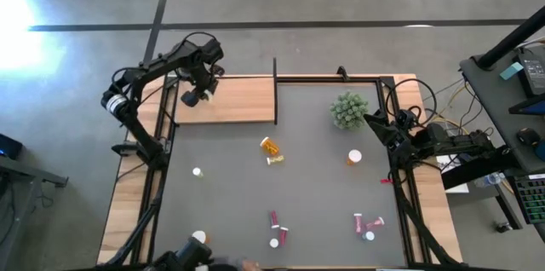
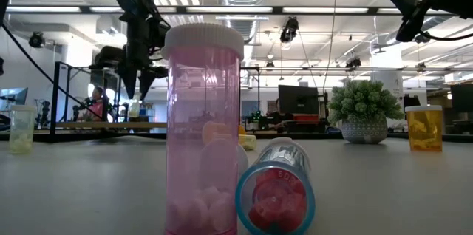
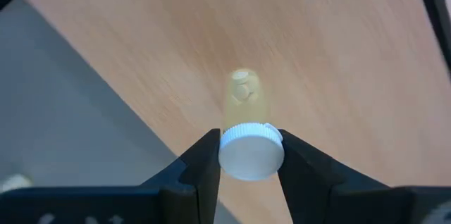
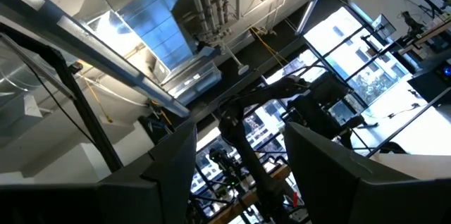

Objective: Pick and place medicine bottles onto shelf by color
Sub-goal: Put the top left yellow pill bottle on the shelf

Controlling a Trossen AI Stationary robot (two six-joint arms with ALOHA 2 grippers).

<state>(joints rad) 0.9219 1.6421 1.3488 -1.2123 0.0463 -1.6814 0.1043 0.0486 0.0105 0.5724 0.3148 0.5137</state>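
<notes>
My left gripper (image 1: 194,96) is over the left part of the light-wood shelf (image 1: 243,100), shut on a yellowish bottle (image 3: 243,94) with a white cap. My right gripper (image 4: 239,175) is open and empty at the table's right edge (image 1: 375,122), pointing up at the ceiling. Loose bottles are on the grey mat: an orange one (image 1: 270,146) lying beside a yellowish one (image 1: 275,160), an orange one upright (image 1: 354,158), a white one (image 1: 197,171), and pink ones (image 1: 274,218) (image 1: 370,220). In the low view a pink bottle stands upright (image 2: 203,128) with another lying beside it (image 2: 276,187). My left gripper pinches the bottle's white cap (image 3: 251,151) between its two fingers, one on each side of the cap. The fingers come from above, pointing down. The bottle is upright below them over the shelf board; whether its bottom touches the board I cannot tell.
A small green plant (image 1: 349,109) in a pot stands at the far right of the mat. The shelf's thin black post (image 1: 275,92) rises at its right end. Another bottle (image 1: 198,239) stands at the near left. The mat's left-centre holds a small white-capped bottle.
</notes>
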